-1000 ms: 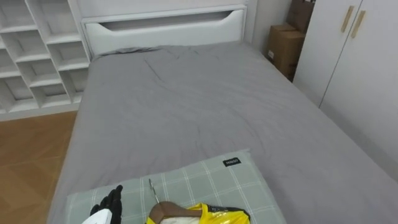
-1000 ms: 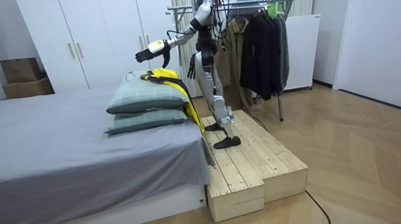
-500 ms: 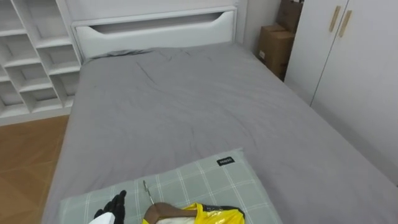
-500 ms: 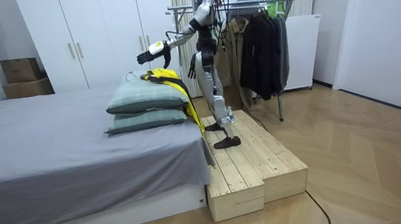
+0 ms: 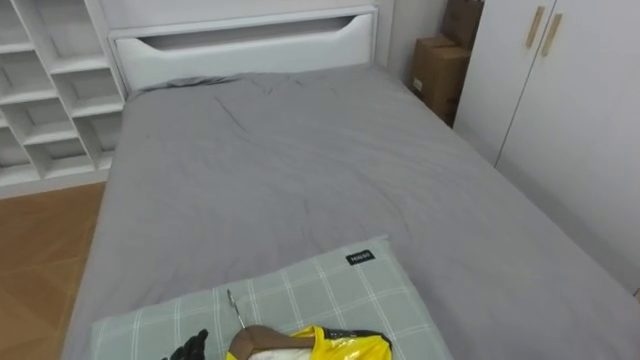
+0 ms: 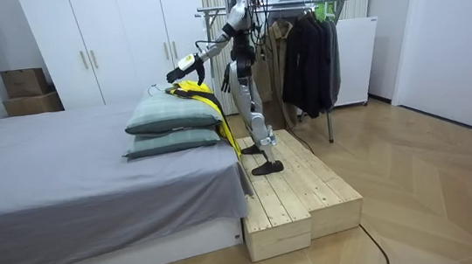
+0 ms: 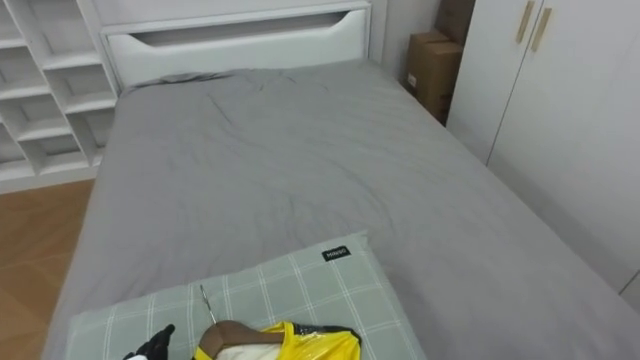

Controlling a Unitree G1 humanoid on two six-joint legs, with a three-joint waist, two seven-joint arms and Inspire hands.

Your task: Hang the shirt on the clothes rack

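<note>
Garment [image 5: 345, 346] at near edge of pillow [image 5: 300, 290] looks limp, slippery (hanger [image 5: 262, 338] stiff); you should grasp its neck; left hand [image 5: 190, 348] spread, empty.

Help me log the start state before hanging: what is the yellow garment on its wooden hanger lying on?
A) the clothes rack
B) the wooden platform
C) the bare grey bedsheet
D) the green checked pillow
D: the yellow garment on its wooden hanger lies on the green checked pillow, which itself sits on the grey bed.
</note>
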